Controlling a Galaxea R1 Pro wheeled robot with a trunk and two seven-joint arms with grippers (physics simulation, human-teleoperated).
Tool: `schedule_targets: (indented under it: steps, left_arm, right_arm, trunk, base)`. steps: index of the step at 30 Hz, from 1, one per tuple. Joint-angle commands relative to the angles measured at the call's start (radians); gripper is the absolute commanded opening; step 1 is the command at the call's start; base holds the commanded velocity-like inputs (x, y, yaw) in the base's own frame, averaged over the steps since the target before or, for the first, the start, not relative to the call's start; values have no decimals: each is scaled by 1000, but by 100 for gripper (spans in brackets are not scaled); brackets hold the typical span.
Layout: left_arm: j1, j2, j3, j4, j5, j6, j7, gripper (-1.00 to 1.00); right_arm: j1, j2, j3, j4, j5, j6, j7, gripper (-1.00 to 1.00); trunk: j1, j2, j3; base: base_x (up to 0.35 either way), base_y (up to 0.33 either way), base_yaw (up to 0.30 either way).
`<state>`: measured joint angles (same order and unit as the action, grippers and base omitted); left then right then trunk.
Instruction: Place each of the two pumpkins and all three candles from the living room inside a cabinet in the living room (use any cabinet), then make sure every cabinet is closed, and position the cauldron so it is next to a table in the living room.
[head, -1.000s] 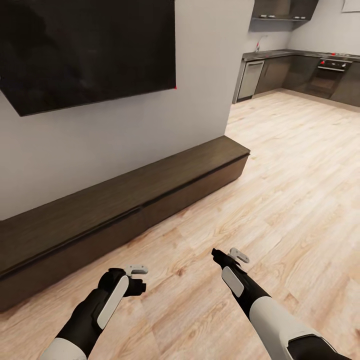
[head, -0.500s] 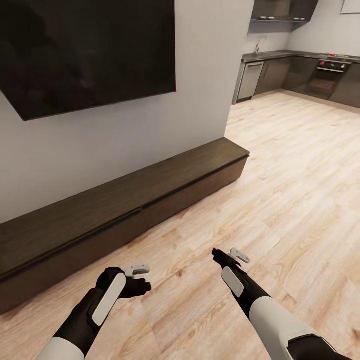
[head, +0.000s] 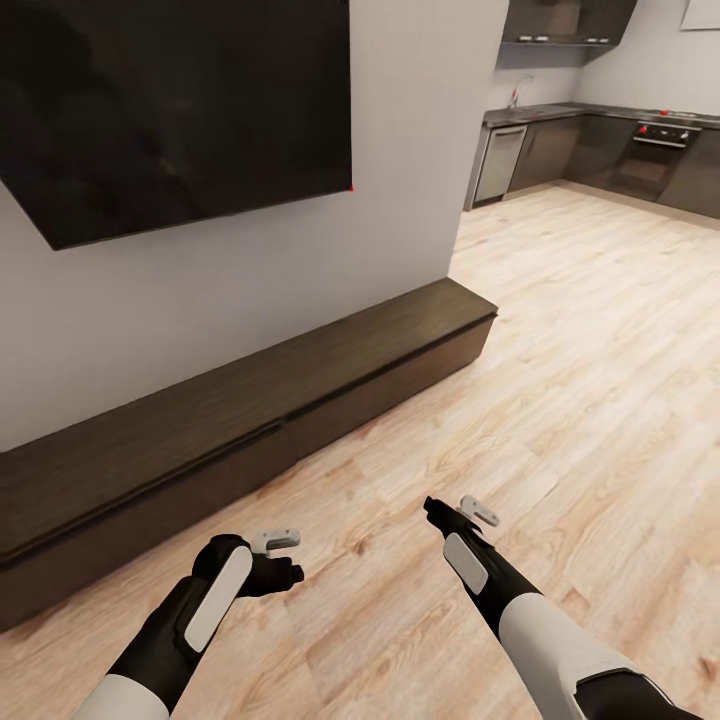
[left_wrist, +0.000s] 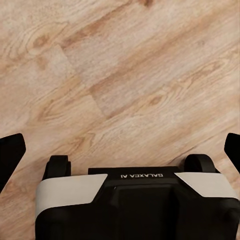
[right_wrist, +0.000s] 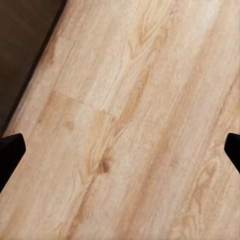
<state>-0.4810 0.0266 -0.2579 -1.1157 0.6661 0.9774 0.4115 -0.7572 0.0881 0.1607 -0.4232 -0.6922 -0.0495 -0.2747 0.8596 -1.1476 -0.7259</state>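
The cabinet (head: 250, 400), a long low dark brown unit, runs along the white wall with its flat fronts flush. My left gripper (head: 283, 560) hangs open over the wood floor just in front of it, and in the left wrist view the left gripper (left_wrist: 120, 150) has only floor between its fingers. My right gripper (head: 455, 510) is open over bare planks further right. The right wrist view has the right gripper (right_wrist: 120, 150) spread wide, with the cabinet (right_wrist: 20, 40) dark at one corner. The pumpkins, candles, cauldron and table are out of view.
A large black TV (head: 170, 110) hangs on the wall above the cabinet. Wood floor (head: 600, 350) stretches right toward a kitchen with dark grey cabinets (head: 600, 150) and an oven (head: 660, 155). My own base (left_wrist: 135, 205) is in the left wrist view.
The head view has shifted slightly, so the cabinet sits a little lower in the picture. My left gripper has edged a little to the right and lower. The right arm is unchanged.
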Motion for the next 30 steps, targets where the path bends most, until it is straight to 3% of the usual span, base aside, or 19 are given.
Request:
schedule_targets:
  steps: [1,30]
  left_arm:
    - [-1,1,-3,-1,10,1,10,100]
    - [-1,1,-5,1,10,1,12,100]
  right_arm:
    - [-1,-1,8,0,-8,-6,-6,100]
    - [-1,-1,11,0,-3,-12,-6,100]
  trunk:
    - [-4,7,2]
    - [-115,210,93]
  base:
    - [0,0,0]
    - [0,0,0]
